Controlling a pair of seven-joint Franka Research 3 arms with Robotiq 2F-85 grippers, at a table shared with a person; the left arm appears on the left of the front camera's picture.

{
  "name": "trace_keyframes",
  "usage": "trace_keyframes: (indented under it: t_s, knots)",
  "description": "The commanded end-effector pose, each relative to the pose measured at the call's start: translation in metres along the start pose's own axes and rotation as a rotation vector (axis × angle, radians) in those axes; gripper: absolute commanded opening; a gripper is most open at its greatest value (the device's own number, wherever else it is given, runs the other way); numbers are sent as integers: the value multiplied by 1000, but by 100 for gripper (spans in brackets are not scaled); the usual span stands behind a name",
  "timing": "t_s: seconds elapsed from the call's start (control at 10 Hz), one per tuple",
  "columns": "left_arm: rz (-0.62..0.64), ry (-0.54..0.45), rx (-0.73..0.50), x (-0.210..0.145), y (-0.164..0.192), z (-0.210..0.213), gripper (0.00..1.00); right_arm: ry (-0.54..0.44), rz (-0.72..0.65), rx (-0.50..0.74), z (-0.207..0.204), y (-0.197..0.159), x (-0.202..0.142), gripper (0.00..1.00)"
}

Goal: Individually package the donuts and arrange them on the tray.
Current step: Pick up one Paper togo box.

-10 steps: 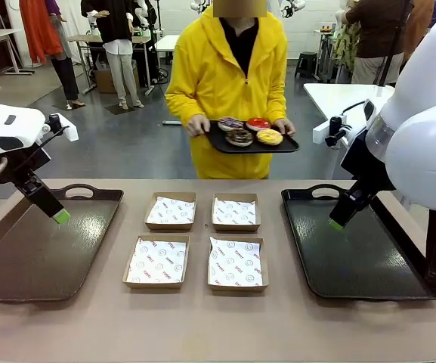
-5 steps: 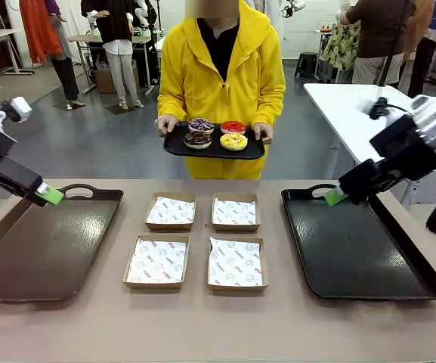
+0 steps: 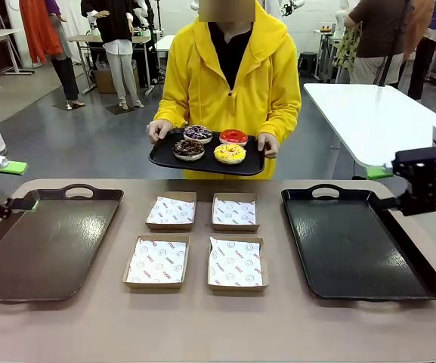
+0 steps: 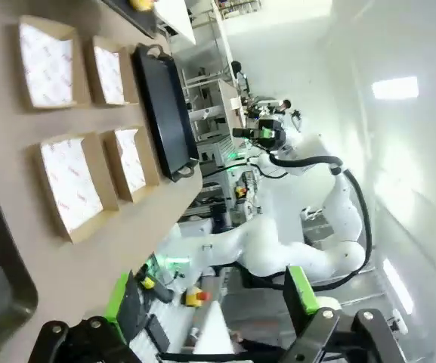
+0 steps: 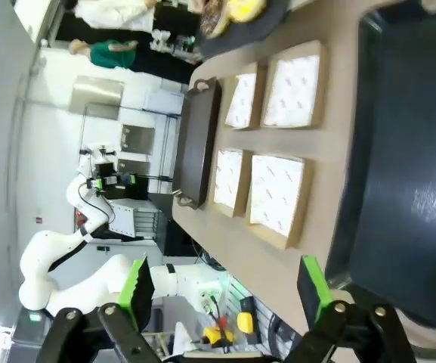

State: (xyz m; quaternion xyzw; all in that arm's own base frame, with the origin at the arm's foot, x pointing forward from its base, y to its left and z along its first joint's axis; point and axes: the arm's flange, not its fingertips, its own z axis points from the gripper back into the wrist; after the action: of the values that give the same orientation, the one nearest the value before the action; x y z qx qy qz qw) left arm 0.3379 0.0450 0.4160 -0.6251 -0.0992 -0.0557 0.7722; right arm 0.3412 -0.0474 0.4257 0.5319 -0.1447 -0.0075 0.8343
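Across the table a person in a yellow hoodie holds a black serving tray (image 3: 165, 159) with both hands. On it lie the donuts: purple-white sprinkled (image 3: 198, 133), red glazed (image 3: 233, 137), dark chocolate (image 3: 189, 149) and yellow (image 3: 230, 153). My left gripper (image 3: 17, 185) hangs open at the table's far left edge, its fingers pointing sideways. Open as well, my right gripper (image 3: 384, 187) stands at the far right beside the right tray. The left wrist view has my left gripper (image 4: 210, 295) with nothing between its green pads, and my right gripper (image 5: 225, 287) is likewise bare.
Four shallow paper-lined boxes (image 3: 157, 261) sit in two rows at the table's middle. A large dark tray (image 3: 44, 249) lies on the left and another (image 3: 361, 249) on the right. A white table (image 3: 369, 113) stands behind on the right.
Both arms have swung outward to the table's sides and their grippers now point sideways. The person has stepped closer with the donut tray.
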Motion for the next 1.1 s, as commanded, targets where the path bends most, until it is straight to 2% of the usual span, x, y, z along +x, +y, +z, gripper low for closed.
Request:
trace_keyframes:
  t_s: [0.0,0.2,0.4,0.5,1.0]
  knots:
    - [28,8,46,-9,5,10,100,30,-11,-4,-4,-27,-77,100]
    - [55,-17,96,-15,11,26,100,11,-26,-8,13,-37,-89,100]
    - [21,-37,139,-19,6,37,100,4,-4,-11,18,-35,-93,100]
    - [70,-35,80,-12,17,30,100,5,-61,4,41,-45,-22,100]
    - [70,-35,80,-12,17,30,100,5,-61,4,41,-45,-22,100]
